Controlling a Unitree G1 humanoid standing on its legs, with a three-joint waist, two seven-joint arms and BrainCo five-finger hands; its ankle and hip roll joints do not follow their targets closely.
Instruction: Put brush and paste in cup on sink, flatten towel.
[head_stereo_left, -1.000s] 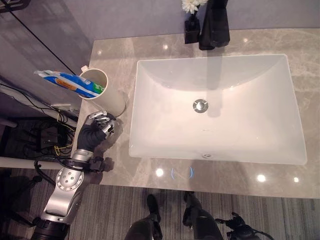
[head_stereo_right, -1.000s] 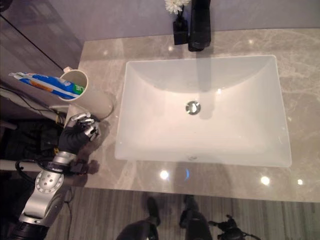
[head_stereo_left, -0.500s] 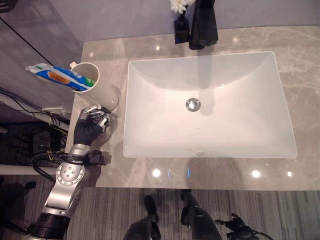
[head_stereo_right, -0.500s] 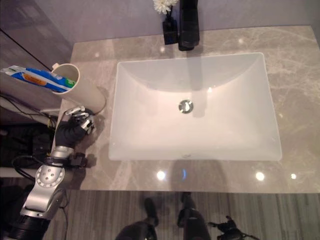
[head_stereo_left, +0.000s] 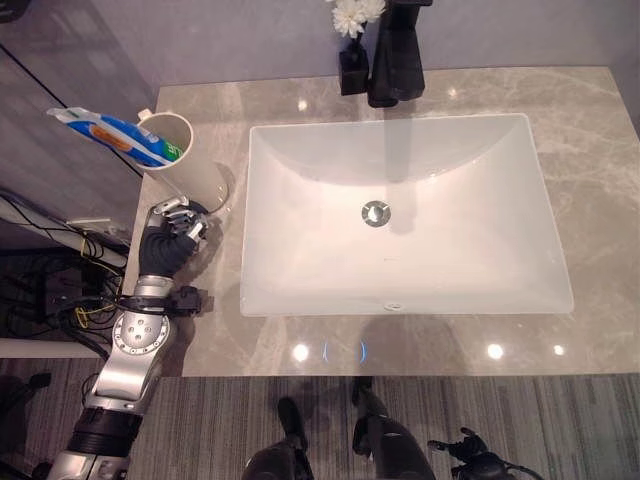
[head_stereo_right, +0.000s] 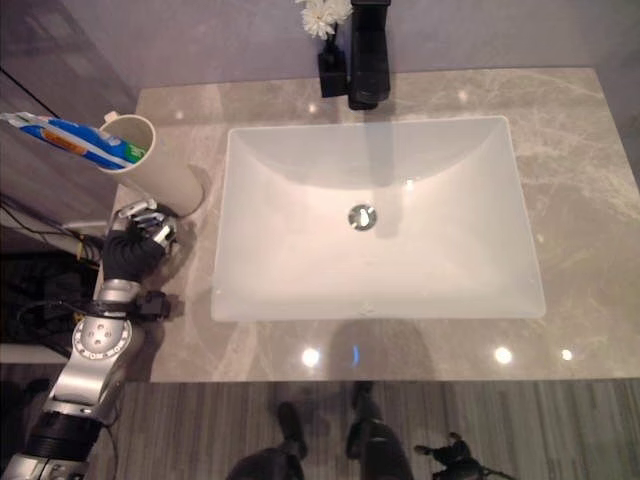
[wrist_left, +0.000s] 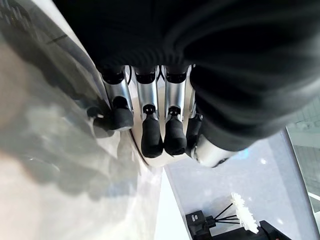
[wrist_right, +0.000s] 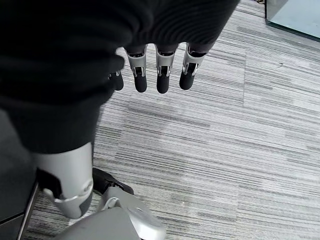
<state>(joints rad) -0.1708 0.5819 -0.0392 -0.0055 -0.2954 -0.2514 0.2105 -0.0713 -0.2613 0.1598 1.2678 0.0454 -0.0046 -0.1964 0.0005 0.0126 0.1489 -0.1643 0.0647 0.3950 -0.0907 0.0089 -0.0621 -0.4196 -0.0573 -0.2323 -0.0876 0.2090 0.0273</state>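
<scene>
Spanning a grey marble counter (head_stereo_left: 600, 150), a white sink (head_stereo_left: 400, 215) sits beside the nearly closed left hand (head_stereo_left: 165, 235).

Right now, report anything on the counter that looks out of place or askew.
The toothpaste tube lies slanted across the cup, most of it jutting past the rim over the counter's left edge. The left hand sits just below the cup. Nothing looks spilled or damaged.

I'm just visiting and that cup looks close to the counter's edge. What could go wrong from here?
1. The cup stands near the counter's left edge, with the left robot hand right beside it; a nudge might tip it off.
2. The paste sticks far out over the cup's rim, past the edge, so it could make the cup top-heavy or slip out.
</scene>
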